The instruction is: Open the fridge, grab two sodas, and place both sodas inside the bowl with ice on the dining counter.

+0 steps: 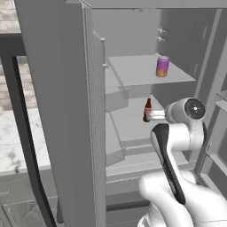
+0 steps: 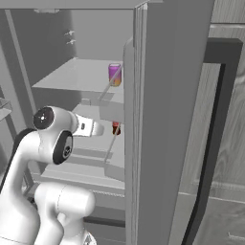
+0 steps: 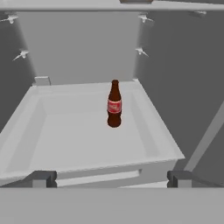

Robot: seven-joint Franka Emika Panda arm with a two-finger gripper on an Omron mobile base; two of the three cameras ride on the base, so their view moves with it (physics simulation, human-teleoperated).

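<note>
Inside the open fridge (image 1: 133, 26), the gripper (image 3: 112, 178), jaws wide apart and holding nothing, faced a reddish soda bottle (image 3: 114, 104) upright in a tray; the purple-orange can (image 1: 162, 66) stood on the shelf above, and the gripper and a door bin partly hid the bottle from the base views

Tall matte grey fridge (image 1: 66, 111): doors and inner walls 1 flat grey, shelves a paler grey. Long door handle (image 2: 210, 143) near-black.

Small cylindrical can (image 1: 162, 66) on upper shelf: purple top fading to orange-yellow at base.

Slim glass bottle (image 3: 114, 104) on lower shelf: dark brown body, red label band with faint white marking.

Marble counter slab (image 1: 11, 142), far left: white with grey veins. Brick wall (image 1: 9, 22) behind it: beige and tan.
</note>
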